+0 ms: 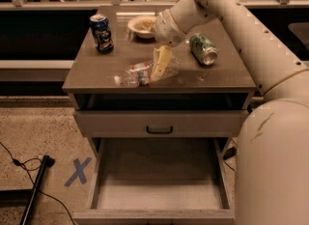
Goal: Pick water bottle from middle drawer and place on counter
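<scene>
Already the water bottle (pixel 136 75) lies flat on the tabletop (pixel 227 77) at centre frame, cap pointing lower left, base end under the gripper (pixel 162 63); whether its jaws pinch it, I cannot tell.

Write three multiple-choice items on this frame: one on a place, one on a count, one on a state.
1. Where is the water bottle?
A. on the counter
B. inside the pulled-out drawer
C. on the floor

2. How many cans are on the counter?
A. one
B. two
C. four

3. How is the green soda can posed?
A. standing upright
B. lying on its side
C. stacked on the bowl

Answers:
1 A: the bottle lies on its side on the countertop, with the tool against its right half.
2 B: only the blue Pepsi can and the green soda can are there.
3 B: its length runs along the counter surface, right of the bottle, apart from the bowl.
</scene>
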Controlling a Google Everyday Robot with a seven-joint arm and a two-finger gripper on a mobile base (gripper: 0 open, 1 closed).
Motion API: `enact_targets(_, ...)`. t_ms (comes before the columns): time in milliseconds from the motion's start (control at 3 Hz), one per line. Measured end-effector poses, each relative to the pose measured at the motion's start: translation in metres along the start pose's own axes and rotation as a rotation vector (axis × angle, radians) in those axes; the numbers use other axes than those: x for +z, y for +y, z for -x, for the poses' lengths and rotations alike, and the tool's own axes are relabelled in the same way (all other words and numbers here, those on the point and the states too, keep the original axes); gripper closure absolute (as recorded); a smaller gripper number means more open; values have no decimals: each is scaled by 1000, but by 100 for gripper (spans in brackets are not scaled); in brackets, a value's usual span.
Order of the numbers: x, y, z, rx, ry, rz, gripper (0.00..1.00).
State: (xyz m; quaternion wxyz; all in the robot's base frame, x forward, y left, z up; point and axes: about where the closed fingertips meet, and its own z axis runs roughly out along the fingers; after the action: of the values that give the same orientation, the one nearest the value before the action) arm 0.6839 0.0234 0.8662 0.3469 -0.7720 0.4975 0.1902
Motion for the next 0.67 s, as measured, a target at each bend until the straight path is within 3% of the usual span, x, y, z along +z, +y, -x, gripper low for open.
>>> enact_targets(667, -7, -3, 3, 2, 59, -38, 0)
